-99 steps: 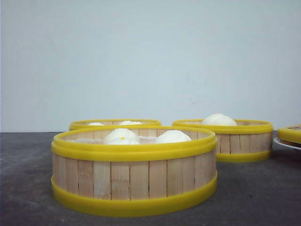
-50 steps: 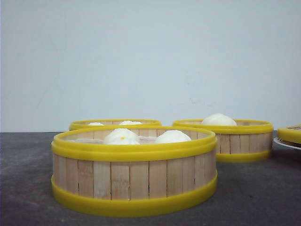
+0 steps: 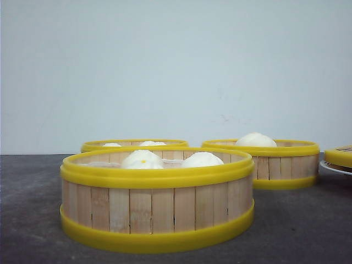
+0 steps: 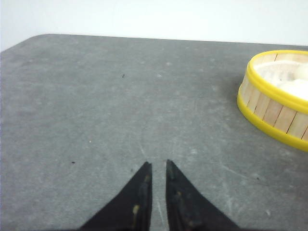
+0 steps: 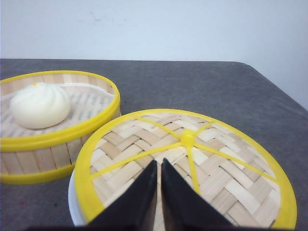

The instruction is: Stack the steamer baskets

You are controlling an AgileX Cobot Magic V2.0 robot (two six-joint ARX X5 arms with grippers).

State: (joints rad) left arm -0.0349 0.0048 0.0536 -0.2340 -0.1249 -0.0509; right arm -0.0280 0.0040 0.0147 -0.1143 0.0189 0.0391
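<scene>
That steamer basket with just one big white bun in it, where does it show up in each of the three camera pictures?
Front view: the one-bun basket sits right of centre, behind the nearest basket.
Left wrist view: I cannot tell whether the basket cut off at the edge is it.
Right wrist view: at the left edge.
Shared landmark: the woven lid, at the front view's right edge.

A dark grey bench (image 3: 308,225) is seen carrying three steamer baskets: the nearest basket (image 3: 157,212) at 6 o'clock, a second basket (image 3: 104,145) behind it at 11 o'clock, and a third basket (image 3: 280,165) at 2 o'clock. A white plate (image 3: 334,167) is set on the bench at 3 o'clock.
</scene>
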